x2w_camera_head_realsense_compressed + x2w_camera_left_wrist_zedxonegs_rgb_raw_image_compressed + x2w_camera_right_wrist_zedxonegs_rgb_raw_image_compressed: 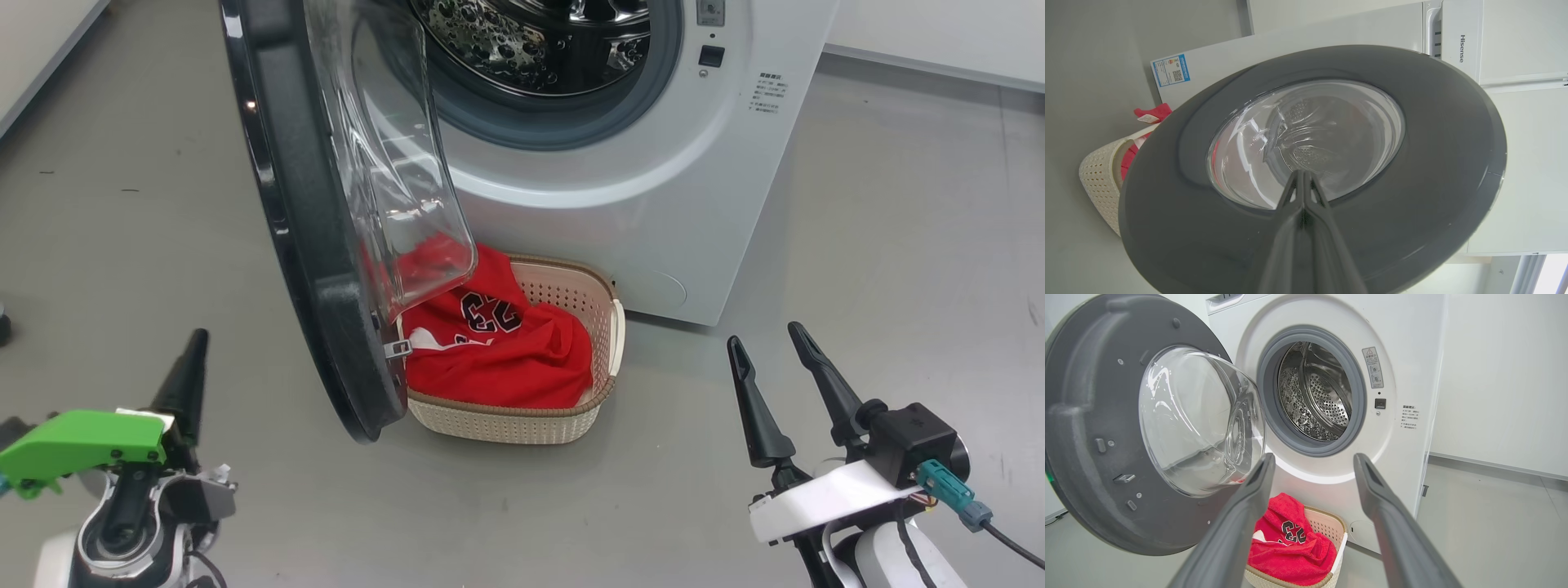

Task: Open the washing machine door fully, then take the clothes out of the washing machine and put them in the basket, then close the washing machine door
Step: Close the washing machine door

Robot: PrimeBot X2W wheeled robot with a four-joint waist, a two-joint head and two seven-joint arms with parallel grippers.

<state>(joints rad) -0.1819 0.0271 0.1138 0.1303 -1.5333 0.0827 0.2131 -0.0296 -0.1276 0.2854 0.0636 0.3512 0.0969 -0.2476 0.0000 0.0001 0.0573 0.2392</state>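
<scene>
The washing machine [653, 204] stands with its round opening bare and the steel drum [1314, 392] showing no garments. Its washing machine door [310, 245] hangs swung out to the left, the glass bowl [1200, 420] bulging toward the machine. Below the opening sits the basket [506, 425], holding the red clothes [506, 351], a jersey with dark numbers on top. My left gripper [196, 339] is shut and empty, left of the door, pointing at its outer face [1167, 228] with fingertips [1303, 173] before the window's lower edge. My right gripper [766, 336] stands open and empty, right of the basket.
Grey floor [898, 245] spreads around the machine. A white wall with a baseboard [939, 57] runs behind on the right. A white Hisense appliance [1461, 41] stands beyond the door in the left wrist view. The door overhangs the basket's left side.
</scene>
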